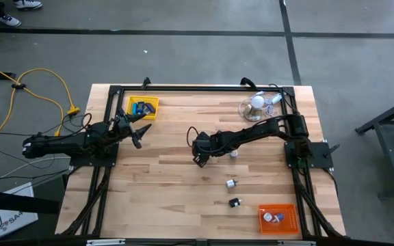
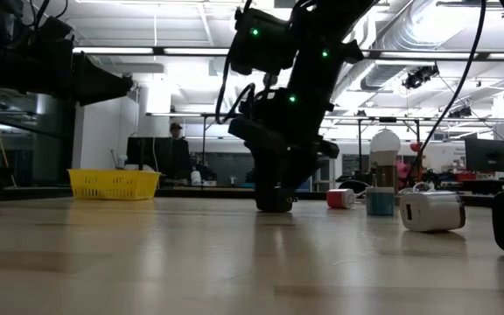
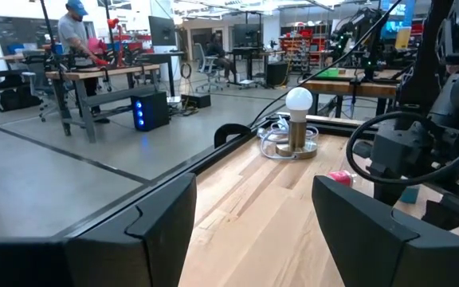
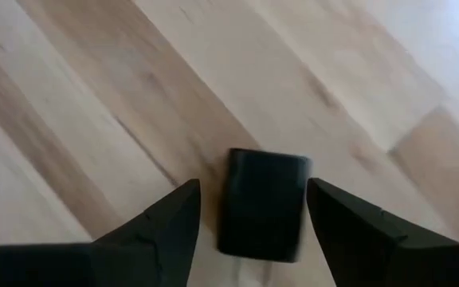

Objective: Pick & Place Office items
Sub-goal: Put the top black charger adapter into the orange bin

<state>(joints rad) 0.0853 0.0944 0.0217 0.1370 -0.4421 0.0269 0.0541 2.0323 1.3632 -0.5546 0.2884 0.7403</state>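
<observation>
Right gripper (image 4: 249, 211): lowered to the table (image 1: 169, 198) near its middle, fingers parted on either side of a black block (image 4: 261, 203) lying flat on the wood, not clamped on it. Left gripper (image 1: 137, 130): wide open, empty, just beside the yellow tray (image 1: 143, 107). Two small items (image 1: 232, 183) lay between the black block and the orange tray (image 1: 279, 219). White ball-shaped object (image 1: 257, 102): far corner from the yellow tray.

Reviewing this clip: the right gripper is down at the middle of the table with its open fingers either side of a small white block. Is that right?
Not quite. The block between the right gripper's open fingers is black, not white, as the right wrist view shows. The rest holds: the high view puts that gripper down at the middle of the table.
</observation>
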